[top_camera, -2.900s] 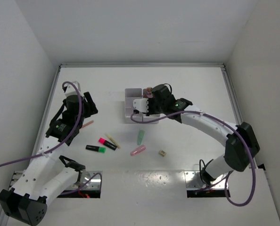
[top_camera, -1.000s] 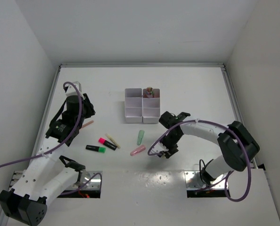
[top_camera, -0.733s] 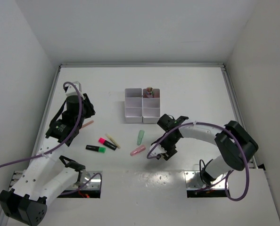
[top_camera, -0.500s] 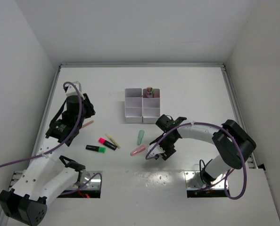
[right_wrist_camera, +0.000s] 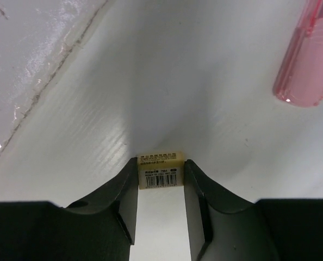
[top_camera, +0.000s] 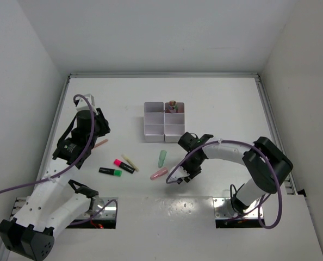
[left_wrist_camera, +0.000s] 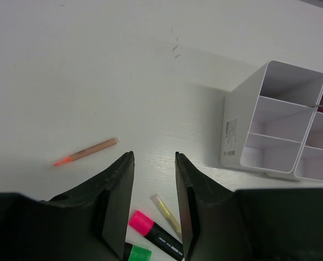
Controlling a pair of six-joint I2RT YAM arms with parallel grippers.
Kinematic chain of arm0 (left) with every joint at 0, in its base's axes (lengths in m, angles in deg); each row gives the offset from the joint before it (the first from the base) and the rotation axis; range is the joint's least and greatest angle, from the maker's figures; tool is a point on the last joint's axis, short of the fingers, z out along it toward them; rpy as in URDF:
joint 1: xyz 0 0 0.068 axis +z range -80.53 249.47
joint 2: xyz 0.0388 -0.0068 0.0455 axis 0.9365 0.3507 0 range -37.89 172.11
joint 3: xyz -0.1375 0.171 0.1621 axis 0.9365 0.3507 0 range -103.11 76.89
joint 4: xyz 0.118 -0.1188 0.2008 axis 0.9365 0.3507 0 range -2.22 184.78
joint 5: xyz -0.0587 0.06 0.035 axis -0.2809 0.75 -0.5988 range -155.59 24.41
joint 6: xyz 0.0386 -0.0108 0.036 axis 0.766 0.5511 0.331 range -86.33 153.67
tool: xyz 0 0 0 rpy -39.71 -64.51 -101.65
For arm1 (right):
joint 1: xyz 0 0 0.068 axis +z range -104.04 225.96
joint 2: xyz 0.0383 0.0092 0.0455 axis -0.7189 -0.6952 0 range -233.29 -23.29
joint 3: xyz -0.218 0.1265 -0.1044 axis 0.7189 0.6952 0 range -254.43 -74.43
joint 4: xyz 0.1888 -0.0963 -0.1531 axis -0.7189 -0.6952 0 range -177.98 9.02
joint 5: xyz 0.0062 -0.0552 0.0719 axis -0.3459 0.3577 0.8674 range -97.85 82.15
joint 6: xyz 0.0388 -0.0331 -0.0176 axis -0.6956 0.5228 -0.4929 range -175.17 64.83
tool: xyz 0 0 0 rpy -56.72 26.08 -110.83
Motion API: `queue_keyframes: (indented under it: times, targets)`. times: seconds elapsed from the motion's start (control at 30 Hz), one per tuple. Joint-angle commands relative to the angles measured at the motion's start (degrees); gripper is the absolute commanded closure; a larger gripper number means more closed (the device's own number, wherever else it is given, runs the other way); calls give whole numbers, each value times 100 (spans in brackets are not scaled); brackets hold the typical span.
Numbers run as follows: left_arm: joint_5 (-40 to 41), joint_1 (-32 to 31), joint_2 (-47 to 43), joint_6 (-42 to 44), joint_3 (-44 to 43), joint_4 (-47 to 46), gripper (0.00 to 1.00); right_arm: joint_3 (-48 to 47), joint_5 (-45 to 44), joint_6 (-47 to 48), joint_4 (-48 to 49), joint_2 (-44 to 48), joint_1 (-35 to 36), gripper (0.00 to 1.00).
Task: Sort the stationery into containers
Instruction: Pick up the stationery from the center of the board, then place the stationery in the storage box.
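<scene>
My right gripper (right_wrist_camera: 160,163) is down at the table with its fingers closed on a tiny yellow barcoded eraser (right_wrist_camera: 160,171); in the top view the gripper (top_camera: 187,175) hides it. A pastel pink piece (top_camera: 159,174) lies just left of it there, but right of it in the right wrist view (right_wrist_camera: 307,60), and a pastel green piece (top_camera: 162,159) lies beyond. My left gripper (left_wrist_camera: 154,157) is open and empty, hovering above pink (left_wrist_camera: 156,234) and green (left_wrist_camera: 137,253) highlighters, a tan stick (left_wrist_camera: 166,213) and a peach stick (left_wrist_camera: 86,151). The white six-compartment tray (top_camera: 164,122) stands behind. No scissors show.
A small pinkish item (top_camera: 172,105) stands in the tray's back right compartment. White walls close in the table at the left, back and right. The shiny metal base strip (top_camera: 167,206) runs along the near edge.
My right gripper came from the tray down to the table, shifted slightly left and settled over the eraser. The left arm has barely moved.
</scene>
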Motion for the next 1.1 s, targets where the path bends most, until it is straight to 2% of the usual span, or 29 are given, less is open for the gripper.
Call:
queue_keyframes:
  times: [0.0, 0.07, 0.1, 0.17, 0.37, 0.57, 0.77, 1.07]
  targets:
    - [-28, 58, -46, 52, 4, -206, 58, -412, 107, -219, -143, 53, 44, 76]
    - [-28, 58, -46, 52, 4, -206, 58, -779, 38, -1043, 92, 290, 44, 90]
    - [-28, 58, -46, 52, 4, -206, 58, -912, -67, -1386, 250, 344, 44, 100]
    - [-28, 58, -46, 52, 4, -206, 58, -1272, -637, -2359, 847, 397, 44, 100]
    - [-28, 58, -46, 52, 4, -206, 58, -1801, -2526, -3848, 2087, 388, -79, 100]
    - [-81, 58, -46, 52, 4, -206, 58, -1924, -3819, -4201, 2676, -16, -79, 100]
    - [-81, 58, -46, 52, 4, -206, 58, -1995, -4312, -4255, 3222, -305, -132, 100]
    - [-81, 58, -46, 52, 4, -206, 58, -2188, -4585, -4360, 3336, -570, -184, 99]
